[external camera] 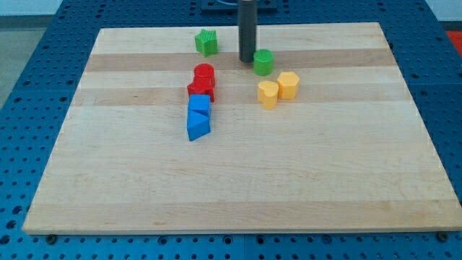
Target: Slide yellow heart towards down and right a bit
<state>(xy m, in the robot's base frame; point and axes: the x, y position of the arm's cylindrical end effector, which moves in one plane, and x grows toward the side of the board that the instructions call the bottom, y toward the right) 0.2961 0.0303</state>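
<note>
Board (238,180) of pale wood fills the view. Dark rod descends at top centre; my tip (247,60) rests just left of the green cylinder (263,63), up-left of the yellow heart (268,94). The heart touches the yellow hexagon (289,85). No jaws: a bare rod.

The wooden board (238,180) is showing pale tan with slightly darker lengthwise bands, and it is lying on a blue table (29,130) dotted all over with small dark holes. The rod (247,29) is looking dark grey down to my tip (247,60). The star-like block (206,42) and the cylinder (263,62) are showing green, two blocks (203,81) red, two blocks (198,117) blue, and the heart (268,94) and its neighbour (289,84) yellow.
</note>
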